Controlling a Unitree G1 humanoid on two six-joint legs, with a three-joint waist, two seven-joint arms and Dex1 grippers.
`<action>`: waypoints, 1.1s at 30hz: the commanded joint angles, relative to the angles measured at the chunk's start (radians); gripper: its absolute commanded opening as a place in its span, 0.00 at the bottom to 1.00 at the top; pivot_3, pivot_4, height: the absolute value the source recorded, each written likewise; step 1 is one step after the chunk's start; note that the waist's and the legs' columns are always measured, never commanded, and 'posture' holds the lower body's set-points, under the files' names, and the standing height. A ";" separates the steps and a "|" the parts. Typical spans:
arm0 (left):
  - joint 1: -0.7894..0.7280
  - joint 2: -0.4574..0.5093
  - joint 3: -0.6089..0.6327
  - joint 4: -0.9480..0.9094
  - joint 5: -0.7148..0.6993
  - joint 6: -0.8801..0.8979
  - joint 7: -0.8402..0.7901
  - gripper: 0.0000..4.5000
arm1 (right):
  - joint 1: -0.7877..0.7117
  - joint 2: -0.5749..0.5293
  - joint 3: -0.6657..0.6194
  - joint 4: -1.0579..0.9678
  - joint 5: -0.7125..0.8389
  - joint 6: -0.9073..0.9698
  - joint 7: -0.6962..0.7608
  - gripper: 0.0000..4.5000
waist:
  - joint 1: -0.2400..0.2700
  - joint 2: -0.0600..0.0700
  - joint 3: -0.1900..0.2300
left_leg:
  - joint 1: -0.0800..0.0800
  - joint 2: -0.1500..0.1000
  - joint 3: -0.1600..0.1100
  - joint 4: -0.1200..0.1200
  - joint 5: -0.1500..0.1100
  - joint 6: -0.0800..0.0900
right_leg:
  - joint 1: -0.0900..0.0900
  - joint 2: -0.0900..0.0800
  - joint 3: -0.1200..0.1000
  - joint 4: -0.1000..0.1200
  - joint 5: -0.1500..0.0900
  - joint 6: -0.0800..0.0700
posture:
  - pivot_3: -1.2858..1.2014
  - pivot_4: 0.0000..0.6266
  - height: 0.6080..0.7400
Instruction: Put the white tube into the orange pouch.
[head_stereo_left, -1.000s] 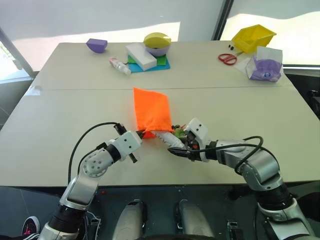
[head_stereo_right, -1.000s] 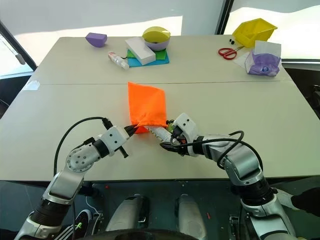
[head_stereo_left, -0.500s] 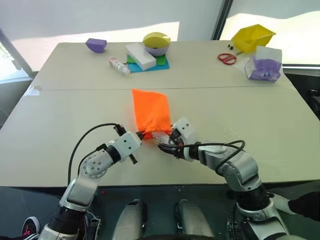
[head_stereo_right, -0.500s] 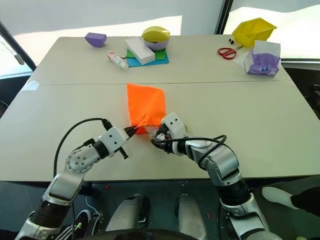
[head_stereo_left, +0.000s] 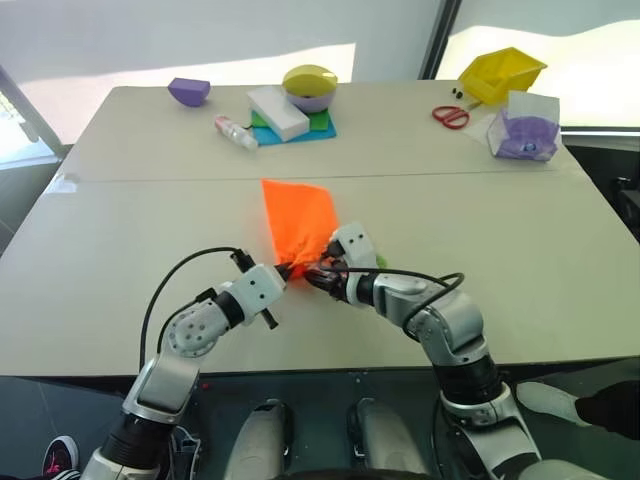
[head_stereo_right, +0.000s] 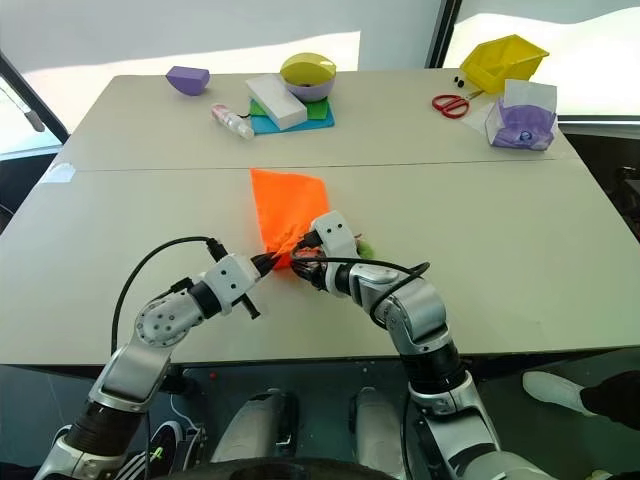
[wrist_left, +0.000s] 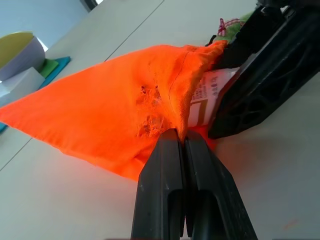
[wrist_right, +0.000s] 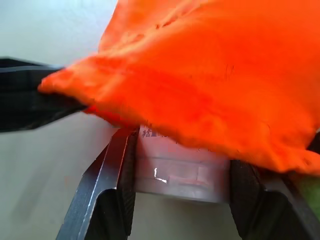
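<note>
while the orange pouch lies on the desk near its middle, the left end effector is clenched on the fabric at the pouch's near open edge. the right end effector grasps the white tube across its width, the tube's far part already under the pouch mouth. a green charm lies just right of the pouch.
</note>
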 joint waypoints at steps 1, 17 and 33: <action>-0.002 -0.007 -0.011 -0.036 -0.014 -0.012 -0.005 0.00 | -0.055 0.060 -0.036 0.054 -0.011 -0.035 -0.042 0.40 | 0.000 0.000 0.000 | 0.000 0.000 0.000 0.000 0.000 0.000 | 0.000 0.000 0.000 0.000 0.000 0.000 | 0.52 0.24 1.00; 0.013 -0.011 -0.012 -0.045 -0.011 -0.008 0.000 0.00 | -0.100 0.162 -0.084 0.179 -0.023 -0.141 -0.070 0.40 | -0.002 0.000 0.000 | 0.000 0.000 0.000 0.000 0.000 0.000 | 0.000 0.000 0.000 0.000 0.000 0.000 | 0.52 0.24 1.00; 0.017 -0.005 -0.004 -0.034 -0.006 -0.013 -0.002 0.00 | -0.044 -0.023 -0.001 -0.082 0.118 0.031 0.166 0.99 | -0.002 0.001 0.000 | -0.001 0.000 0.000 -0.001 0.000 0.000 | -0.001 0.000 0.000 -0.001 0.000 0.000 | 0.52 0.24 1.00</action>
